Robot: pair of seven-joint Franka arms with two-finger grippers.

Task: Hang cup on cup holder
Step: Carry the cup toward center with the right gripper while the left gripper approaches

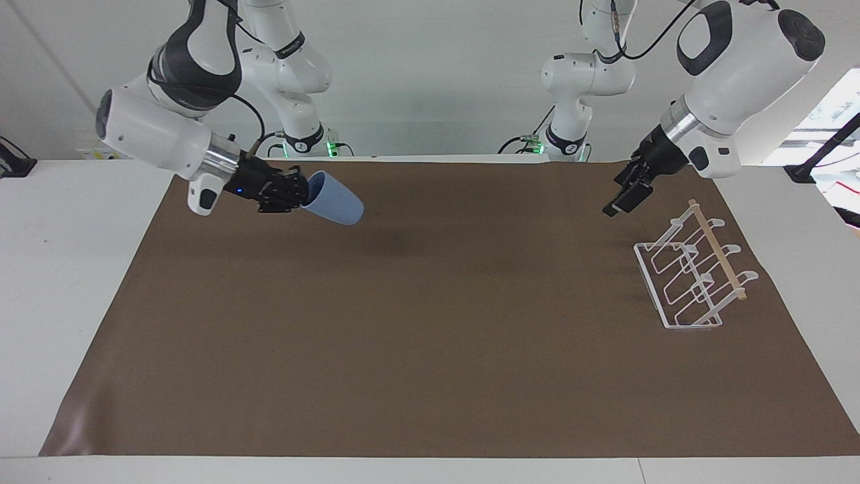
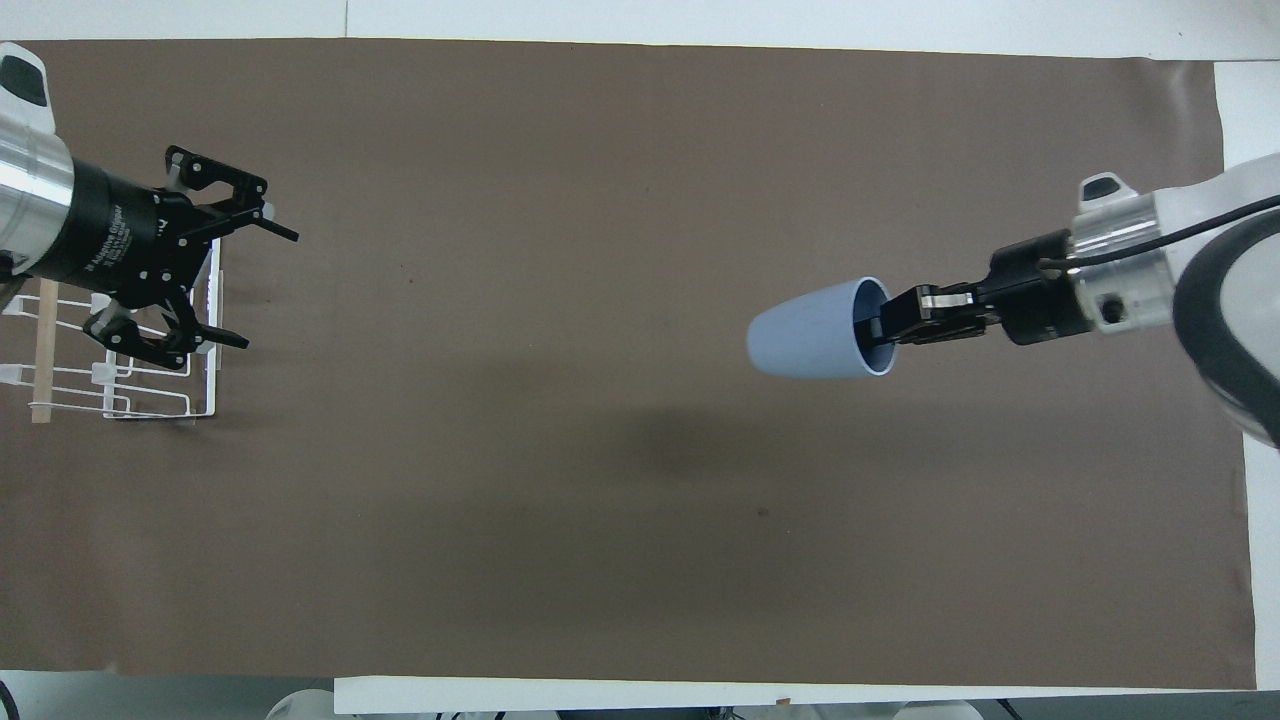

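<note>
I have the cup point(image 1: 334, 199) pinched by its rim in my right gripper point(image 1: 295, 191), lifted off the brown mat point(image 1: 403, 323) at the upper left of the facing frame. It lies almost level, its long axis aimed along the table, base leading toward the rack point(image 1: 692, 275) at the right of that frame, still well apart. My left gripper point(image 2: 235, 265) hangs spread wide over the rack's edge, nearer the rack
</note>
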